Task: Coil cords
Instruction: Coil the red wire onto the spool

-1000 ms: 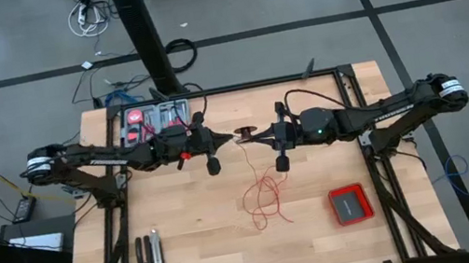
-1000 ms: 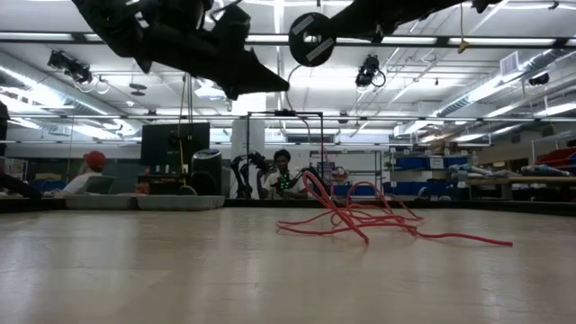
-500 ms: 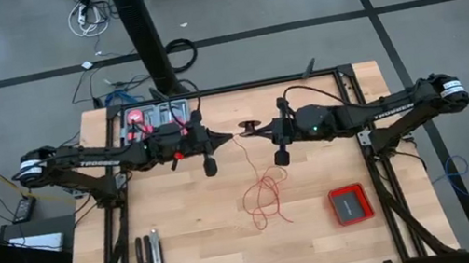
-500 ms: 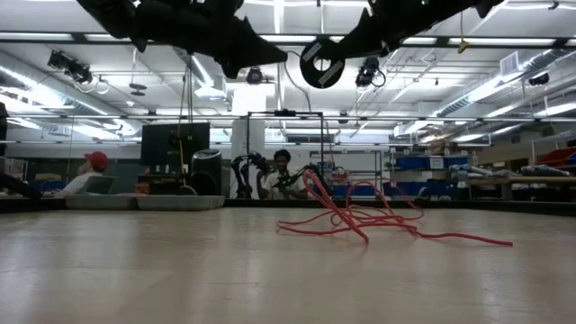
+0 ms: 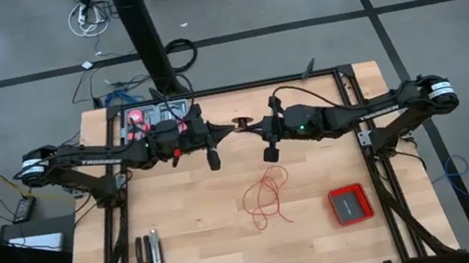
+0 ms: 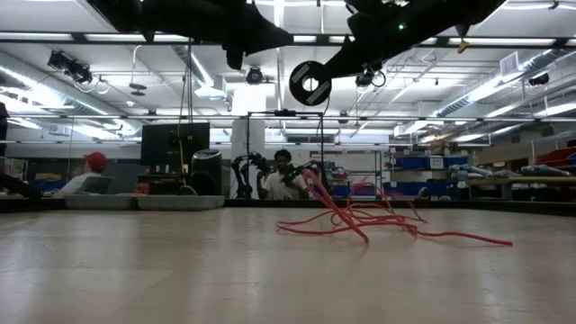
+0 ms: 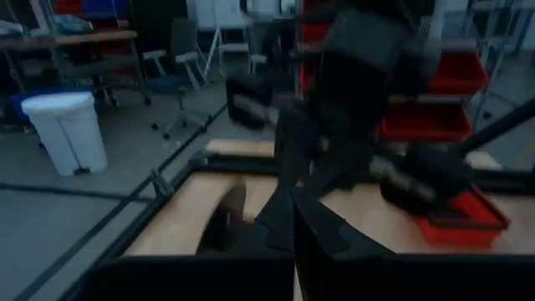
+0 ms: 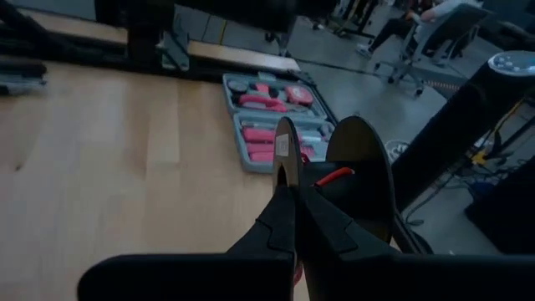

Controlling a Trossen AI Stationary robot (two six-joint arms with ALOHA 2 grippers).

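high view: both arms reach in over the far half of the table [image 5: 188,252], tips almost meeting near the middle.
left gripper [image 5: 228,130]: above the table at about 11 o'clock from the table's centre; fingers pressed together, whether they pinch the wire i cannot tell.
right gripper [image 5: 250,126]: just at 3 o'clock of the left one; fingers pressed together on the rim of a small black spool [image 6: 310,83].
spool: held up in the air between the two tips, its discs on edge.
red wire [image 5: 266,196]: loose squiggly loops lying on the wood at 6 o'clock of the grippers, near the table's centre.
red box [image 5: 351,204]: at 3 o'clock of the loops, well apart.
tool case [image 5: 157,117]: open, at the far edge, behind the left arm.
pliers [image 5: 149,259]: at 8 o'clock, near the left edge.
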